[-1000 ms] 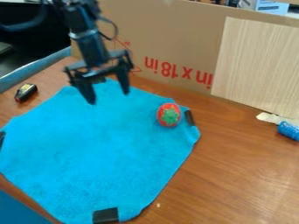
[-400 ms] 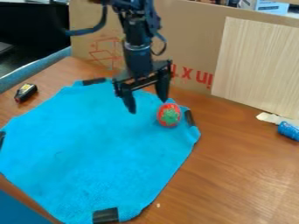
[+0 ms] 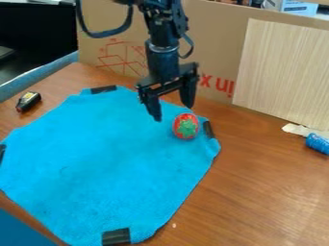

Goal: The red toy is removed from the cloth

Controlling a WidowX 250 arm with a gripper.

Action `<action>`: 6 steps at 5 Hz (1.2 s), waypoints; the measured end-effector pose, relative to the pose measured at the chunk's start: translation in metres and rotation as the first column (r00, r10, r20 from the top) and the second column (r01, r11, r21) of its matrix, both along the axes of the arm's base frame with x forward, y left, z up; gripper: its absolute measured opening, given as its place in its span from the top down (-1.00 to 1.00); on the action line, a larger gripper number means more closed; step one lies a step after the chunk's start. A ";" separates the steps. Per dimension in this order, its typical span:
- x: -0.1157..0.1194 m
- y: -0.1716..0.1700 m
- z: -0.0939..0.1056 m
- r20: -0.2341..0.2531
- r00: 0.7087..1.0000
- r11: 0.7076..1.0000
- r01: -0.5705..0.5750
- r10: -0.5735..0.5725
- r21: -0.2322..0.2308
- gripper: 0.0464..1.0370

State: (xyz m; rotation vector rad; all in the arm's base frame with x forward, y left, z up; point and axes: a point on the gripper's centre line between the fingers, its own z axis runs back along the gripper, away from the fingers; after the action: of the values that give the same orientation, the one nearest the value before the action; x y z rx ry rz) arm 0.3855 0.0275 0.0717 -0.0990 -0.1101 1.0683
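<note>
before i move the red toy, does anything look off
A pale speck lies on the table just off the lower right edge of the cloth, and the red print on the cardboard is upside down.

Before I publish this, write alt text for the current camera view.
A red-and-green toy rests near the edge of a blue cloth on a wooden table; a black end effector, open and empty, hangs nearby.

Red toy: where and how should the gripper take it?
I'd come from above and pinch the red toy around its middle, across its narrower left-right width in the view. It looks rounded and egg-like, with its top uncovered; the flat blue cloth leaves its sides exposed.
</note>
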 end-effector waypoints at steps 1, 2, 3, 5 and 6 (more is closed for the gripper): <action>0.009 -0.006 -0.010 -0.022 1.000 1.000 0.005 -0.005 -0.011 -0.92; 0.011 -0.010 -0.012 -0.027 1.000 1.000 0.004 -0.004 -0.016 -0.92; 0.010 -0.019 -0.017 -0.047 0.999 0.999 0.023 -0.024 -0.021 -0.93; 0.008 -0.022 -0.021 -0.047 0.999 1.000 0.016 -0.017 -0.023 -0.37; 0.007 -0.023 -0.020 -0.045 0.999 0.999 0.028 -0.029 -0.027 -0.37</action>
State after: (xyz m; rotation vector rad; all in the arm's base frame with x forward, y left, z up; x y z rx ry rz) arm 0.3920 0.0048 0.0514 -0.1004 -0.0535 1.0428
